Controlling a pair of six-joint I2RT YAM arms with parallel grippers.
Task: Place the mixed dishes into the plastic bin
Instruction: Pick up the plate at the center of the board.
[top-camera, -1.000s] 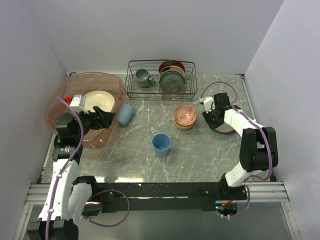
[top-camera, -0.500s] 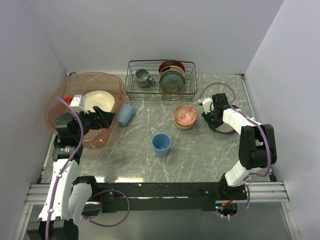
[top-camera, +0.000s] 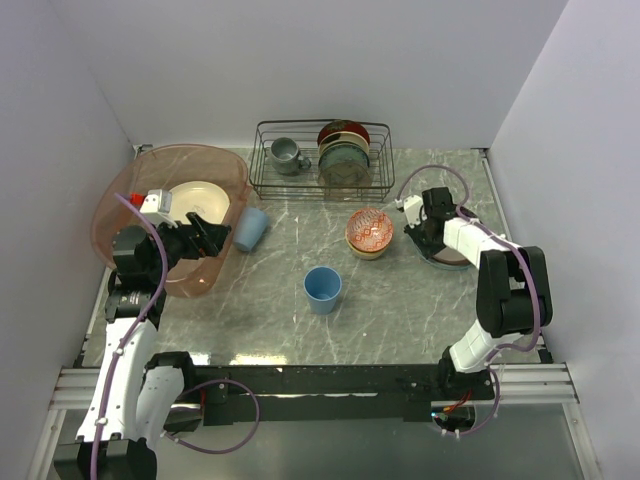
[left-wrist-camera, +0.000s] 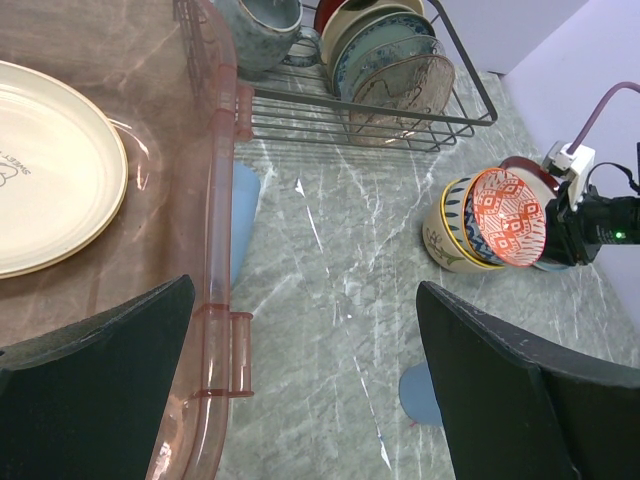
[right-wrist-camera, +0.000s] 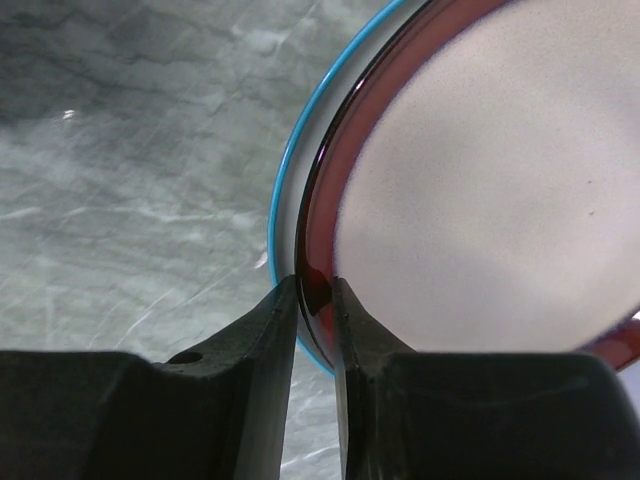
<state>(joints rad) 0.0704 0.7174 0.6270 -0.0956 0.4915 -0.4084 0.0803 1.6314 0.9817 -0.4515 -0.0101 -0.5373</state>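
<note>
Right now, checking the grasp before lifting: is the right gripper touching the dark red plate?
Touching. The right wrist view shows the right gripper pinching the dark red plate by its rim.

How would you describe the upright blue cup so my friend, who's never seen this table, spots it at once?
Start at the black wire rack at the table's back edge and come straight forward to the bare marble middle. The light-blue cup stands there alone, mouth up; its twin is tucked beside the pink bin on the left.
</note>
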